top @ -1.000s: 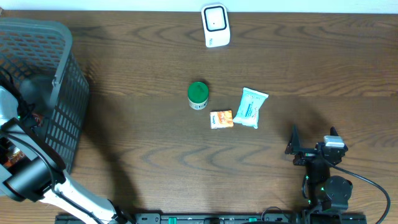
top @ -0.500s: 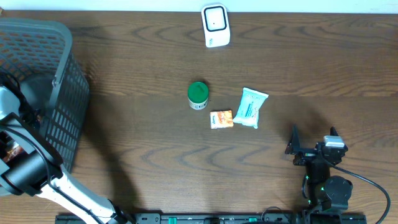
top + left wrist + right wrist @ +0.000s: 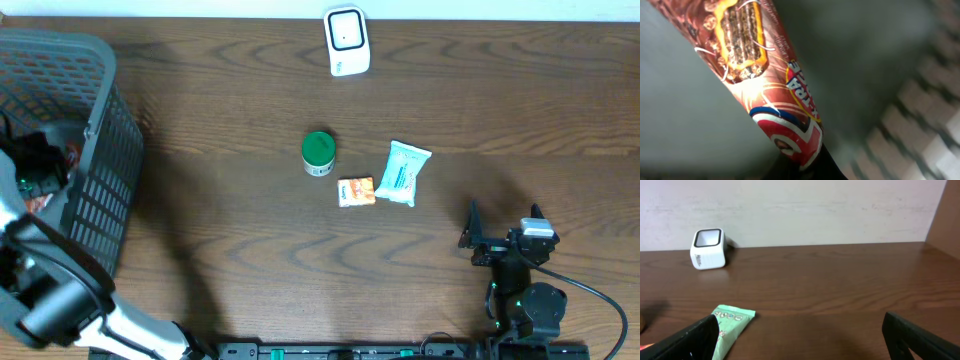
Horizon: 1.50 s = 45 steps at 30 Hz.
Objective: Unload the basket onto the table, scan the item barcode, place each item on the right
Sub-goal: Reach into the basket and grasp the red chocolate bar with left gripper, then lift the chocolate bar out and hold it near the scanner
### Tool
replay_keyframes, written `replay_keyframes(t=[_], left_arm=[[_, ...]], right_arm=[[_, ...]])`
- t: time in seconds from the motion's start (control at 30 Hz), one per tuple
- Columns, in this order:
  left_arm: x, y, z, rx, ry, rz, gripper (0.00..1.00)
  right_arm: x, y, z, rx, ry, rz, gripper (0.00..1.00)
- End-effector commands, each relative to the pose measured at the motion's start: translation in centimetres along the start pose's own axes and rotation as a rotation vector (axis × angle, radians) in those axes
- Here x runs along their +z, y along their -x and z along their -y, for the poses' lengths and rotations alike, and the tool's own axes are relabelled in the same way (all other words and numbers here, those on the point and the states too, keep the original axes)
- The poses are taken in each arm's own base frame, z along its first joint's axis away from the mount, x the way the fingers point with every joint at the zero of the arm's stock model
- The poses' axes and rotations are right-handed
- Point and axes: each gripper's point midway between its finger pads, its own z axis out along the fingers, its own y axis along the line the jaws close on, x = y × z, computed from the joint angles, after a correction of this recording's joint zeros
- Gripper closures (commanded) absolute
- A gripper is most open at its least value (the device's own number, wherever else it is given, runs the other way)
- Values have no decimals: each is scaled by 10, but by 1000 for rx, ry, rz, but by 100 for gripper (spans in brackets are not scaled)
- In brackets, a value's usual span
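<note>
My left gripper (image 3: 36, 168) is down inside the grey basket (image 3: 105, 120) at the far left. It is shut on a brown and red snack bar wrapper (image 3: 771, 95), which runs from the jaws up to the top left of the left wrist view. The dark fingertips of the left gripper (image 3: 805, 169) pinch the wrapper's lower end. No barcode shows on the visible face. The white scanner (image 3: 347, 41) stands at the table's far edge and shows as a small scanner (image 3: 708, 248) in the right wrist view. My right gripper (image 3: 503, 224) rests open at the front right, holding nothing.
A green-lidded jar (image 3: 318, 152), a small orange packet (image 3: 356, 191) and a pale green packet (image 3: 403, 172) lie mid-table. The pale green packet (image 3: 731, 322) sits just beyond my right gripper's left finger. The basket's mesh wall (image 3: 930, 125) is close around the left gripper.
My left gripper has shut on the snack bar wrapper inside the basket and shifted towards the far side. The right arm has stayed still.
</note>
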Motion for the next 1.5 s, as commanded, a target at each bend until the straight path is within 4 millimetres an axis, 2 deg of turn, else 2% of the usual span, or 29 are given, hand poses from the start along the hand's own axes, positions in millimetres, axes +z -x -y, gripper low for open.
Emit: replay_keyframes(t=[0.0,0.17,0.33,0.47,0.53,0.6,0.7,0.8,0.93,1.13,1.23,1.33,1.47], left_arm=[[-48,-49,35,149,-213,-201,93],[-120,-82,58,244,-428,-249,92],[-217,-120,85,492,-761,-227,93],[-278,-154,82,634,-932,-226,93],[-296,-178,74,698,-974,-265,93],[-305,-201,67,774,-1001,-311,93],[-307,-244,58,907,-1023,-417,92],[-297,-287,50,1015,-1014,-529,92],[-272,-340,37,1164,-983,-668,93],[-218,-409,6,1329,-885,-888,93],[-210,-441,-17,1437,-930,-1107,93],[-221,-461,-41,1488,-1043,-1417,93],[-193,-467,-47,1347,-864,-1534,93]], right_arm=[[0,-1,-2,-15,6,-2,1],[0,-1,-2,-15,6,-2,1],[0,-1,-2,-15,6,-2,1],[0,-1,-2,-15,6,-2,1],[0,-1,-2,-15,6,-2,1],[0,-1,-2,-15,6,-2,1],[0,-1,-2,-15,6,-2,1],[0,-1,-2,-15,6,-2,1],[0,-1,-2,-15,6,-2,1],[0,-1,-2,-15,6,-2,1],[0,-1,-2,-15,6,-2,1],[0,-1,-2,-15,6,-2,1],[0,-1,-2,-15,6,-2,1]])
